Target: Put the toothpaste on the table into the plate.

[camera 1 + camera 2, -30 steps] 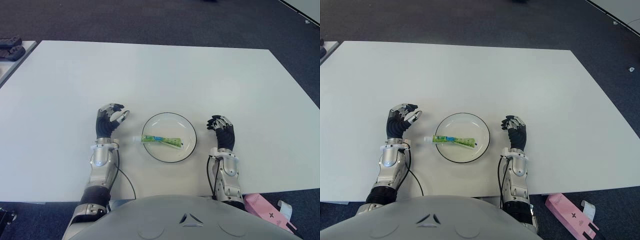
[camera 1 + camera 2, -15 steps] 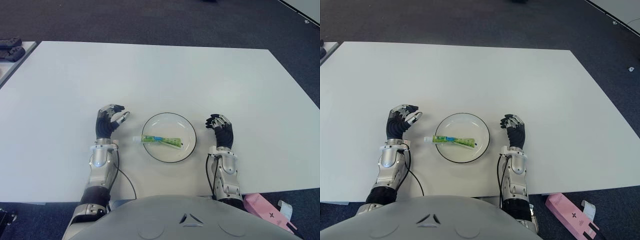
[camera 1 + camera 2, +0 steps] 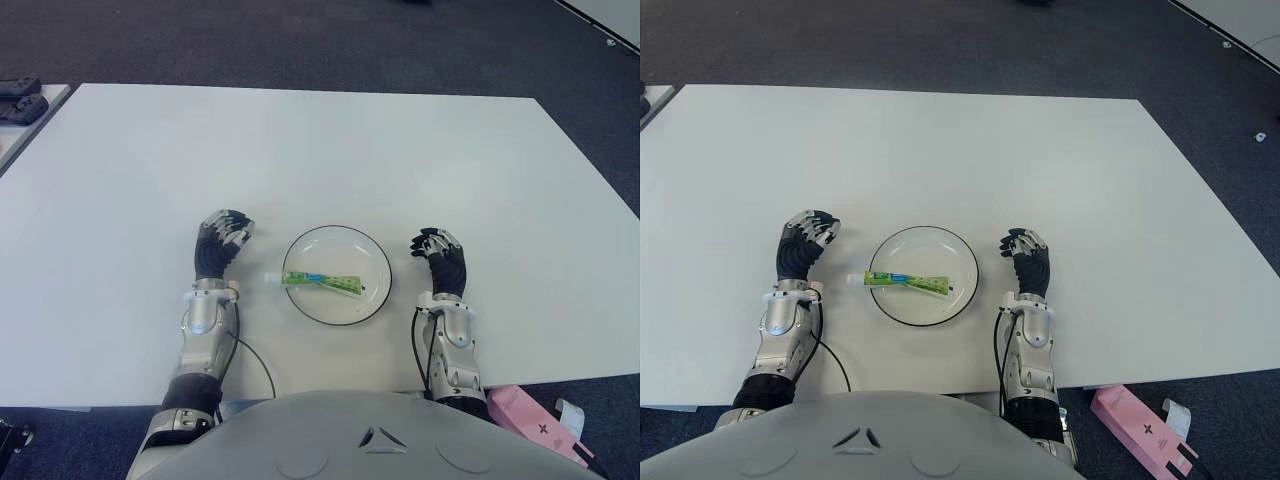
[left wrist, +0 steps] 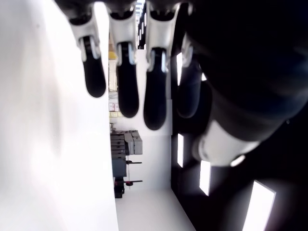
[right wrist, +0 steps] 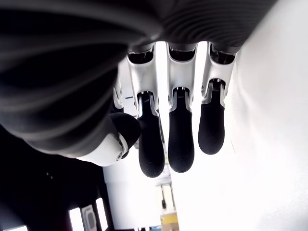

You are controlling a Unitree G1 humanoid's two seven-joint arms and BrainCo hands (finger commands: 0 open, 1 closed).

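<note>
White table (image 3: 330,140) fills the view. Near its front edge, from left to right: left hand (image 3: 218,246), fingers loosely curled, empty; plate (image 3: 372,253) with toothpaste (image 3: 322,283) lying across it, cap over the left rim; right hand (image 3: 440,261), likewise relaxed and empty.

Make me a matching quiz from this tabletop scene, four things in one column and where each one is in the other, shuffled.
1. toothpaste
2. plate
3. left hand
4. pink box

A. on the floor, past the table's near edge
B. between the two hands
C. lying across the plate, cap over its rim
D. left of the plate, holding nothing

Pairs: 1-C, 2-B, 3-D, 4-A
</note>
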